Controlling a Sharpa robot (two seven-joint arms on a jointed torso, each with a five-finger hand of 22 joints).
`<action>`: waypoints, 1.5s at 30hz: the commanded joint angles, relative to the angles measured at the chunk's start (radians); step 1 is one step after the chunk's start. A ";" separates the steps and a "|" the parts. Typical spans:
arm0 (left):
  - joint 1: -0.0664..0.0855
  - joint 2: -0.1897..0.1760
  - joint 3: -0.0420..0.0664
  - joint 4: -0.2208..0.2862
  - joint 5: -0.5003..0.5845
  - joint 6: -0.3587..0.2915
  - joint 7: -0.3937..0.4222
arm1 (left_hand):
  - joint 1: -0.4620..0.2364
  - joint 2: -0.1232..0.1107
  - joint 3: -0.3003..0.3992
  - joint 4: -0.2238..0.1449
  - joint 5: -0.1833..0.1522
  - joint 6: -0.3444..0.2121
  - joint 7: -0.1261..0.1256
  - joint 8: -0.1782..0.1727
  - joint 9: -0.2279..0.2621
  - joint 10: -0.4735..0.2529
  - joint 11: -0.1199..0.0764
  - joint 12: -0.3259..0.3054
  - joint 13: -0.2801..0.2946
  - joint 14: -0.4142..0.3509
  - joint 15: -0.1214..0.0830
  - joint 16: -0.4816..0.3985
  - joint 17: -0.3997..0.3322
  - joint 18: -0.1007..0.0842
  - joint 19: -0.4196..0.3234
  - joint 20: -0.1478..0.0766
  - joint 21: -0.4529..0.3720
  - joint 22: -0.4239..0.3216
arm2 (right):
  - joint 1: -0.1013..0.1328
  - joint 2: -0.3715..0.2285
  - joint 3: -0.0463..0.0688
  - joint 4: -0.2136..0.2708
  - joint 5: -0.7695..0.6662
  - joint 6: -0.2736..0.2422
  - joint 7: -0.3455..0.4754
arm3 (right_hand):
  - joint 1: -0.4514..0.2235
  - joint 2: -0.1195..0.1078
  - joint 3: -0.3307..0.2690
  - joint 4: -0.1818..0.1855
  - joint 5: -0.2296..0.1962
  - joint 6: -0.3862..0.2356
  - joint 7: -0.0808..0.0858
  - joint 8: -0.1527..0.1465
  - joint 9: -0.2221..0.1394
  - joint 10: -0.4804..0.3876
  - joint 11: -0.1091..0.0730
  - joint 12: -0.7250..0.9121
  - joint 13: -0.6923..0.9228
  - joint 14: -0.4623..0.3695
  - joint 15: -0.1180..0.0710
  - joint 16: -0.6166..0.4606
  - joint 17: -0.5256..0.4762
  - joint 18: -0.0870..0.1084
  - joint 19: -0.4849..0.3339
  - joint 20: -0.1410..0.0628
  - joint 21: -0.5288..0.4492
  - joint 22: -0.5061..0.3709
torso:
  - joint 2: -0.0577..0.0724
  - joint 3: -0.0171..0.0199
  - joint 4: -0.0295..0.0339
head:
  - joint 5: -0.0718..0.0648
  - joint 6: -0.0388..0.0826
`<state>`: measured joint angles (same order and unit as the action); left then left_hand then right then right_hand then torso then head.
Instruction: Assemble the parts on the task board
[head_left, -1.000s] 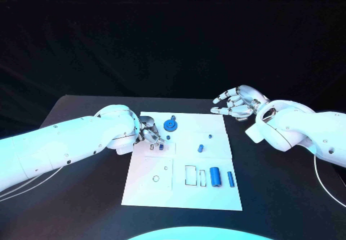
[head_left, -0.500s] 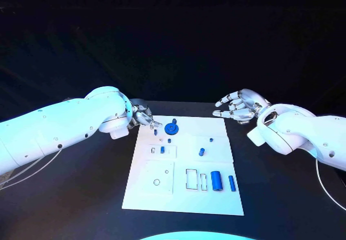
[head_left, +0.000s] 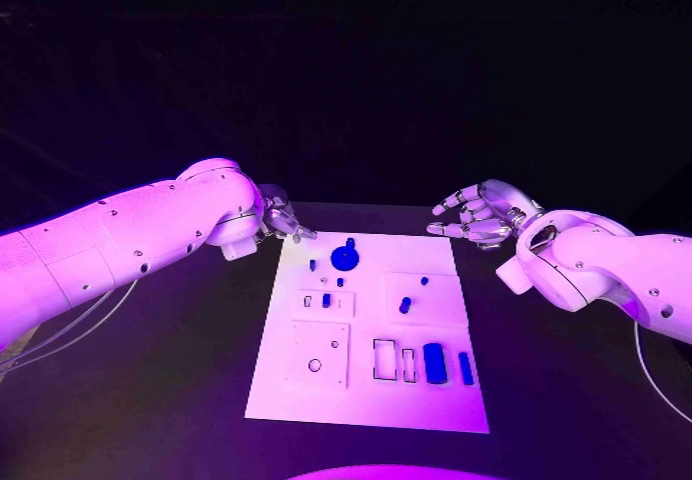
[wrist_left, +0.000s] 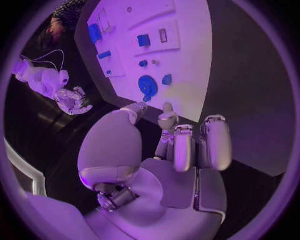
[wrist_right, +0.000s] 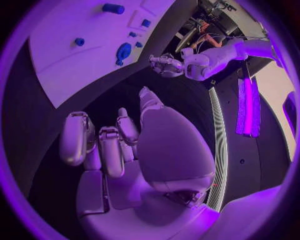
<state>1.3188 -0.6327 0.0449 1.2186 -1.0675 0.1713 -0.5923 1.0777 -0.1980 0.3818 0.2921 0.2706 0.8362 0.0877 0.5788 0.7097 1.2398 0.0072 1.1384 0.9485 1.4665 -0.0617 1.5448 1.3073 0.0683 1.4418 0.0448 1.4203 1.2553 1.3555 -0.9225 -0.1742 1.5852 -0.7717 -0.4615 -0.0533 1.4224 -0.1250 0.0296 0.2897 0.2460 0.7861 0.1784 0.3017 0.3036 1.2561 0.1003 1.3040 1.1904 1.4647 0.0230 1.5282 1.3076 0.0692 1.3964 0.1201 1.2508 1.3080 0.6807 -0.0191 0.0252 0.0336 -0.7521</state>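
The white task board (head_left: 368, 400) lies in the middle of the black table. On its far part stands a round blue disc (head_left: 345, 257), with a small peg (head_left: 313, 265) beside it. Small blue pieces (head_left: 327, 299) (head_left: 405, 304) sit mid-board. A thick blue cylinder (head_left: 434, 362) and a thin one (head_left: 466, 367) lie near the right edge. My left hand (head_left: 278, 222) hovers off the board's far left corner, fingers loosely curled and holding nothing (wrist_left: 181, 145). My right hand (head_left: 476, 213) hangs off the far right corner, fingers apart and bare (wrist_right: 119, 145).
Outlined rectangular slots (head_left: 384, 358) and a square plate with holes (head_left: 320, 352) mark the board's near half. Black tabletop (head_left: 173, 380) spreads on both sides of the board. The table's far edge runs just behind both hands.
My left hand has drawn back from above the board's left middle to the far left corner. The right hand has hardly moved.
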 joint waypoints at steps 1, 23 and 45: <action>0.002 0.019 -0.006 -0.029 -0.002 0.050 0.024 | 0.012 0.003 -0.008 0.000 0.004 -0.007 0.003 -0.006 -0.003 -0.001 0.006 -0.004 0.000 0.090 0.010 -0.003 0.218 -0.005 0.000 0.008 -0.003 0.002 | -0.001 0.001 0.000 0.003 -0.005 0.002 0.007 | -0.008 0.002 -0.002 0.001 -0.003 0.001 -0.002 0.005 -0.001 -0.002 -0.008 0.004 -0.001 0.074 -0.006 -0.007 0.133 0.010 -0.007 0.001 -0.004 0.016 | 0.001 -0.0016 -0.0008 | 0.002 -0.004; -0.006 0.116 -0.052 -0.167 0.023 0.099 0.061 | -0.019 0.006 -0.044 0.002 -0.011 0.009 0.005 -0.020 -0.021 -0.003 0.009 0.002 0.001 0.092 0.014 0.000 0.223 -0.005 0.001 0.014 -0.001 0.006 | -0.001 0.008 0.000 0.005 -0.007 -0.002 0.010 | -0.008 0.003 -0.002 0.001 -0.003 0.001 -0.002 0.005 -0.001 -0.002 -0.008 0.004 -0.002 0.074 -0.006 -0.007 0.133 0.010 -0.007 0.001 -0.004 0.016 | 0.004 -0.0025 -0.0031 | 0.000 -0.011; -0.015 0.132 -0.070 -0.193 0.028 0.123 0.062 | -0.004 0.018 -0.044 -0.001 -0.009 0.019 0.002 -0.022 -0.025 -0.002 0.007 0.006 0.003 0.093 0.013 0.004 0.228 -0.005 0.002 0.014 0.002 0.010 | -0.001 0.011 0.000 0.004 -0.007 -0.001 0.011 | -0.008 0.003 -0.001 0.000 -0.003 0.001 -0.002 0.006 -0.002 -0.002 -0.008 0.004 -0.002 0.074 -0.006 -0.007 0.132 0.011 -0.008 0.000 -0.007 0.014 | 0.003 -0.0018 -0.0026 | -0.001 -0.014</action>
<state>1.3037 -0.5032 -0.0254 1.0255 -1.0475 0.2753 -0.5412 1.0735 -0.1862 0.3423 0.2938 0.2645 0.8476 0.0909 0.5605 0.6851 1.2363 0.0107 1.1384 0.9496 1.4667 -0.0551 1.5448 1.3074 0.0683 1.4416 0.0518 1.4203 1.2646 1.3555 -0.9122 -0.1741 1.5880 -0.7719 -0.4643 -0.0523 1.4225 -0.1250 0.0296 0.2897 0.2460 0.7861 0.1784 0.3017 0.3029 1.2561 0.1003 1.3039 1.1893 1.4647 0.0230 1.5242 1.3081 0.0691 1.3964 0.1201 1.2509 1.3075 0.6836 -0.0210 0.0223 0.0334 -0.7659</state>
